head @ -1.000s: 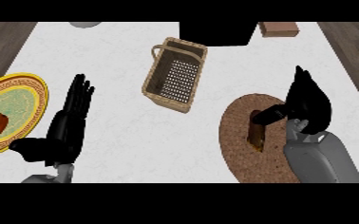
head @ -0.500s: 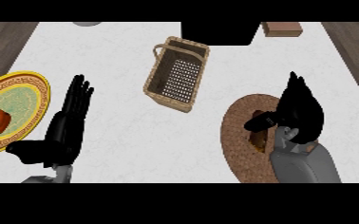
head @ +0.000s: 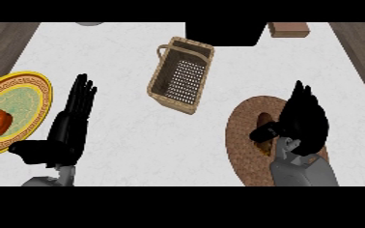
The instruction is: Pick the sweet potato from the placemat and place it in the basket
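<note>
Woven brown, the round placemat (head: 246, 140) lay on the white tabletop (head: 128, 72) at the near right, its near rim meeting the lower edge of the view and its right part hidden under the right forearm. The right hand (head: 303, 118) sat over the placemat with its fingers pointing away and its thumb stretched out to the left across the sweet potato (head: 265, 125), a small brown shape which showed above and below the thumb, left of the palm. Whether the hand had actually closed round it could not be told. To the left of the placemat lay an open stretch of bare tabletop, reaching as far as the left hand (head: 68, 123). That hand rested flat and wide, fingers straight and pointing away, holding nothing, well apart from the placemat.

Just left of the left hand stood a yellow-rimmed plate (head: 39, 94) with a green centre, cut by the left edge of the view, with something reddish on it at that edge. Beyond the placemat and to its left, the wicker basket (head: 182, 75) lay at a slant, its mesh bottom showing and a handle loop at its far end. Bare tabletop separated the basket from the placemat, with nothing between them. Farther than the basket, at the tabletop's far edge, stood a black block (head: 224, 33), and right of it a small brown box (head: 288, 29). A grey object (head: 89, 23) showed only partly at the far left. Dark wood strips (head: 14, 36) ran along both sides of the tabletop.
</note>
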